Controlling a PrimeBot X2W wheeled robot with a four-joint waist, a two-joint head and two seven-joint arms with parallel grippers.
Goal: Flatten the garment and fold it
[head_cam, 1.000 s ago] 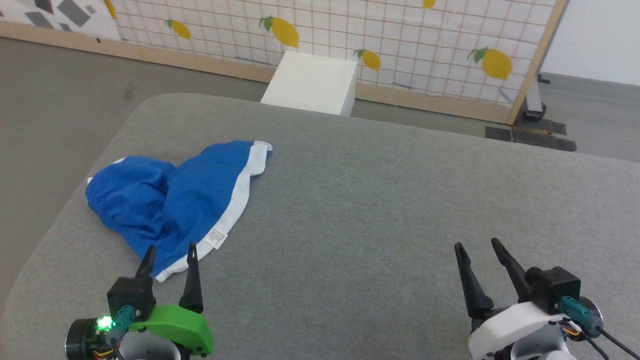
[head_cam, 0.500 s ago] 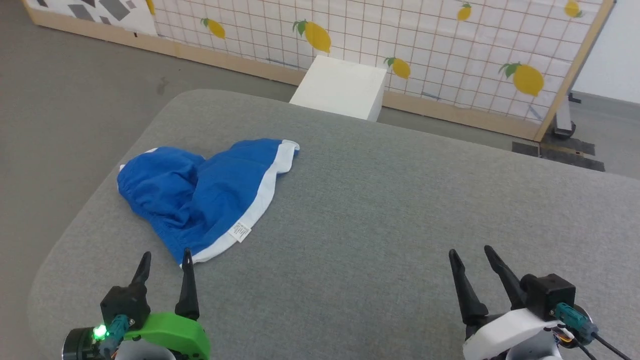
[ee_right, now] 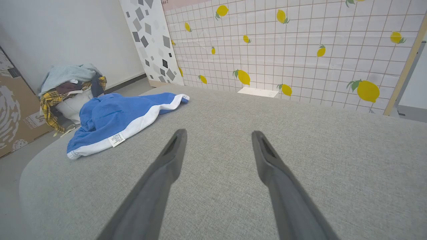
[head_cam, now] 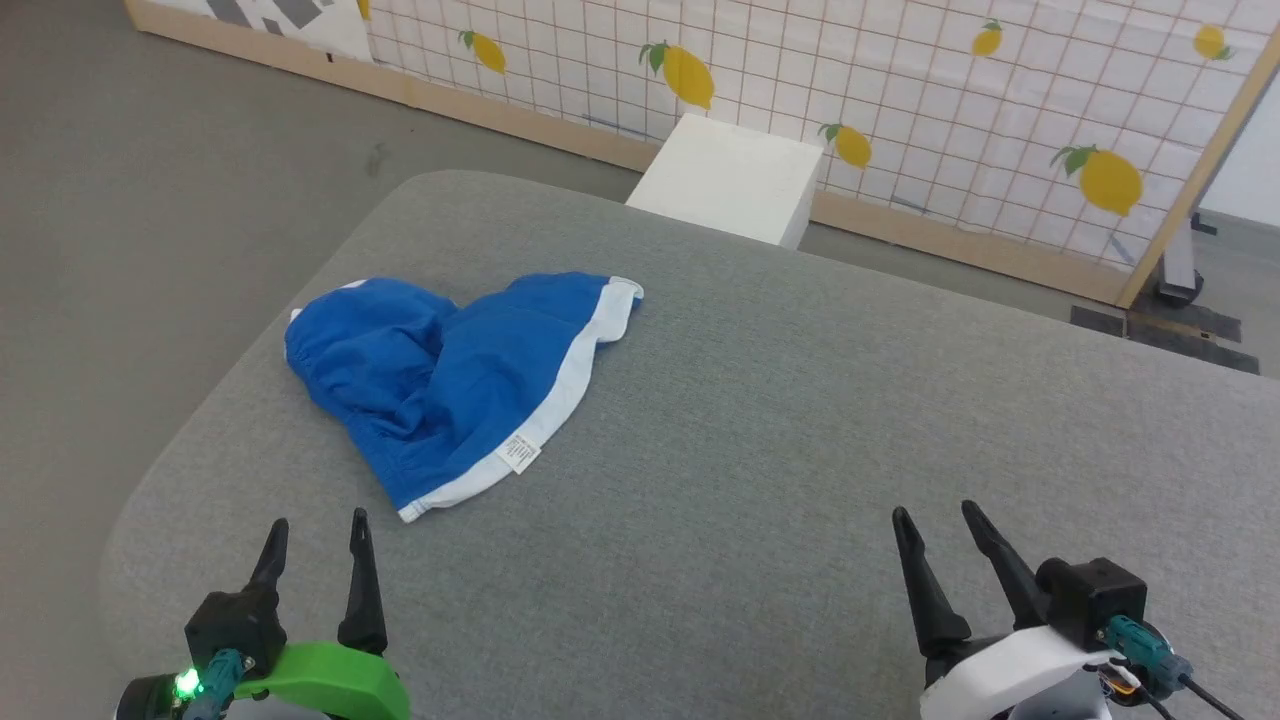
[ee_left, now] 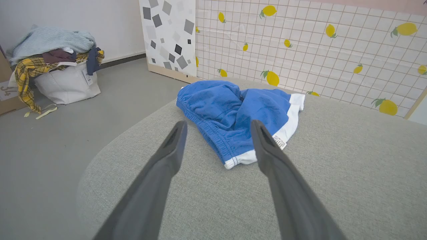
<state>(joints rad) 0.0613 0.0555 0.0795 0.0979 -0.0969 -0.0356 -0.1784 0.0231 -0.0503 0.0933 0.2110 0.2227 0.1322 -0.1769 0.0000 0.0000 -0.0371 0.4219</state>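
Note:
The garment [head_cam: 450,380] is bright blue with a wide white edge band and a small white label. It lies crumpled on the left part of the grey padded table [head_cam: 800,420]. My left gripper [head_cam: 315,520] hovers open near the table's front left, a short way in front of the garment's near corner, touching nothing. In the left wrist view the garment [ee_left: 233,113] sits just beyond the spread fingers of the left gripper [ee_left: 217,123]. My right gripper [head_cam: 935,515] stands open at the front right, far from the garment [ee_right: 113,116], over bare table; the right gripper [ee_right: 217,133] holds nothing.
A white box [head_cam: 735,175] stands on the floor behind the table, before a lemon-print screen [head_cam: 900,90]. A white bin heaped with clothes [ee_left: 56,70] sits on the floor to the left. A cardboard box [ee_right: 15,113] is beside it.
The head camera has turned left, so the whole scene has shifted right in view. The garment lies as before, and both grippers stay open but have swung a little left over the table.

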